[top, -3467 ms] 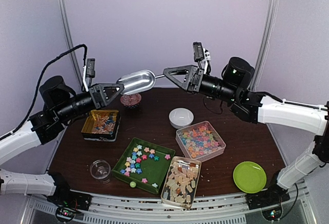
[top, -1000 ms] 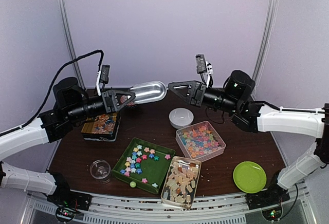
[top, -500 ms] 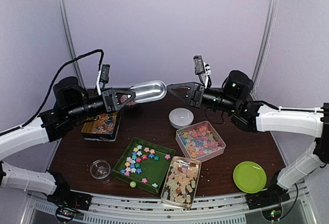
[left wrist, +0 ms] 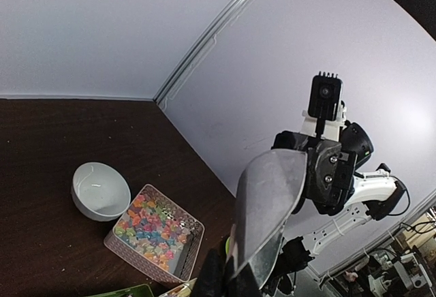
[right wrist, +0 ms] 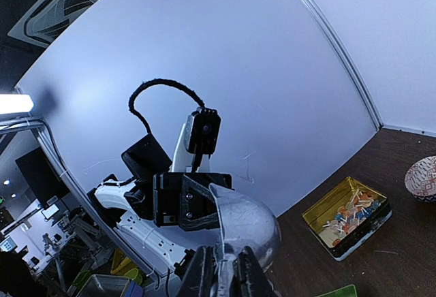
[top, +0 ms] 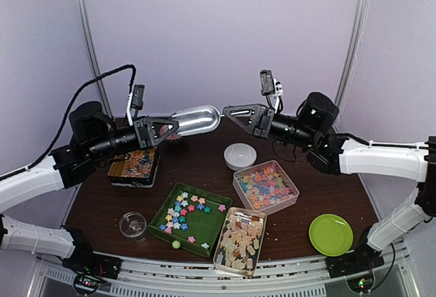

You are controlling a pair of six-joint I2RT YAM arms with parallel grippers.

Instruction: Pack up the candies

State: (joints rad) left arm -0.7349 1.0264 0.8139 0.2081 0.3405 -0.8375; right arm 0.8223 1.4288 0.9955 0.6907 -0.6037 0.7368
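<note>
Left arm has swung the metal scoop [top: 197, 120] further right and a touch lower than a few seconds back. In the last half second the right fingers [top: 235, 113] went from parted to pinched.

Both arms are up in the air over the back of the worktop [top: 320, 188], nose to nose. The left fingers [top: 165, 127] are clamped on one end of the scoop, which lies roughly level. The right fingers are clenched right at its rounded end. From the right wrist view it looks like they've got a thin strip of it between them, though it's a bit hard to make out.

None of the candies are anywhere near the scoop. The star candies [top: 182, 208] are scattered in the green tray [top: 210, 225] at the front, and there's a bigger heap of them in the clear square box [top: 294, 189] just to its right. The beige chunks [top: 240, 239] fill the clear oblong box [top: 216, 256] beside the tray, at the near edge. A white bowl [top: 240, 155] sits behind the square box and a green plate [top: 330, 234] is off to the right.
</note>
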